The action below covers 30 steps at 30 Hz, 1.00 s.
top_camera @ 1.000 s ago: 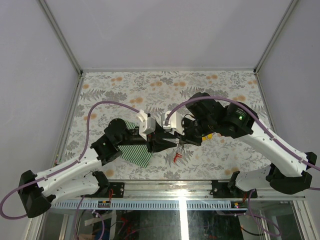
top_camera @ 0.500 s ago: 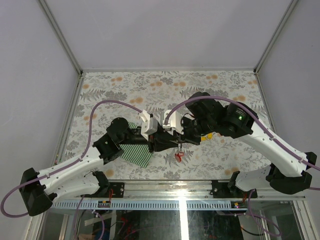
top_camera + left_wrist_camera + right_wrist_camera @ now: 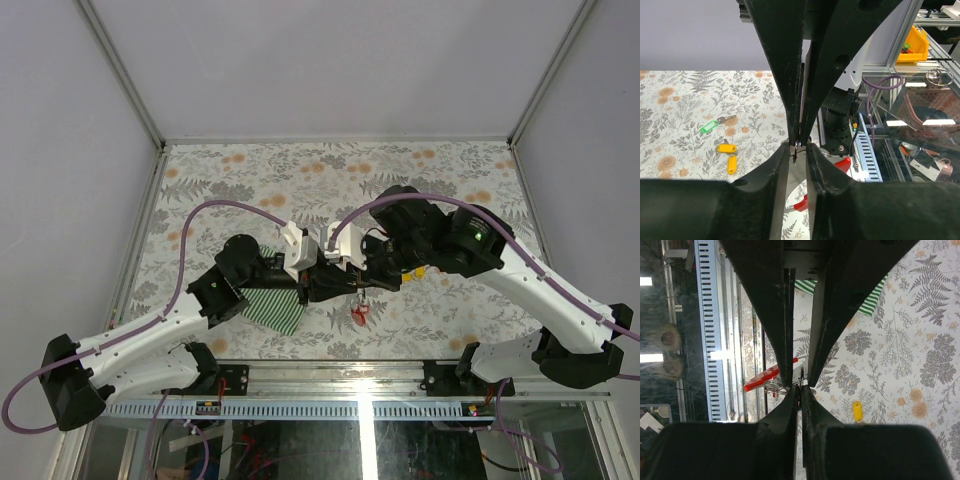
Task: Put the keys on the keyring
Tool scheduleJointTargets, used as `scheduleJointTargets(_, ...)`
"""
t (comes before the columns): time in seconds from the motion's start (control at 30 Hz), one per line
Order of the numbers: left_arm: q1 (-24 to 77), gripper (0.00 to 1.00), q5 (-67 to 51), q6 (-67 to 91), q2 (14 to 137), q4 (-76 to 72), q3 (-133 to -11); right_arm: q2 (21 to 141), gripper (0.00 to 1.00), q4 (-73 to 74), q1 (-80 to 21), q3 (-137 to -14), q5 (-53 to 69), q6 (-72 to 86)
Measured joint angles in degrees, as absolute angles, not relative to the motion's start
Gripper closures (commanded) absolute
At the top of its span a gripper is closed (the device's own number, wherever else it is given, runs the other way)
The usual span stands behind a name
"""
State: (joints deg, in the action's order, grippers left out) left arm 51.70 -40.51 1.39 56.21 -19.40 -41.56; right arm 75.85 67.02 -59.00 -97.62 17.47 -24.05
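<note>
Table (image 3: 450,170): covered in a floral print of ferns and orange blooms, with both arms reaching in from the near edge and meeting over the near-middle.
Left gripper (image 3: 798,150): tip to tip with the other one. Its fingers stand a narrow slit apart and a bit of thin wire sits in the slit, but I cannot tell whether they actually pinch it.
Right gripper (image 3: 800,390): fingers pressed together with only a hairline between them, clamped on the wire loop where the two tips meet.
Striped cloth (image 3: 270,308): green and white, lying toward the near edge, left of the middle, partly under the left arm.
Keyring (image 3: 776,386): a thin grey loop caught at the fingertips, with its red tag (image 3: 358,316) hanging just below them over the near-middle. The tag does not touch the table.
Keys: off the ring and well apart from it. Two yellow-tagged keys (image 3: 726,148) lie close together right of the middle, and a green-tagged key (image 3: 710,126) lies just beside them.
</note>
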Motion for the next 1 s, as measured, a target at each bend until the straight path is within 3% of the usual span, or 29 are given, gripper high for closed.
scheduleJointTargets(1.0, 51.7, 0.83, -40.45, -1.5, 55.86, -17.54, -42.7, 75.0, 1.0, 66.98, -59.11, -97.51, 15.9, -24.08)
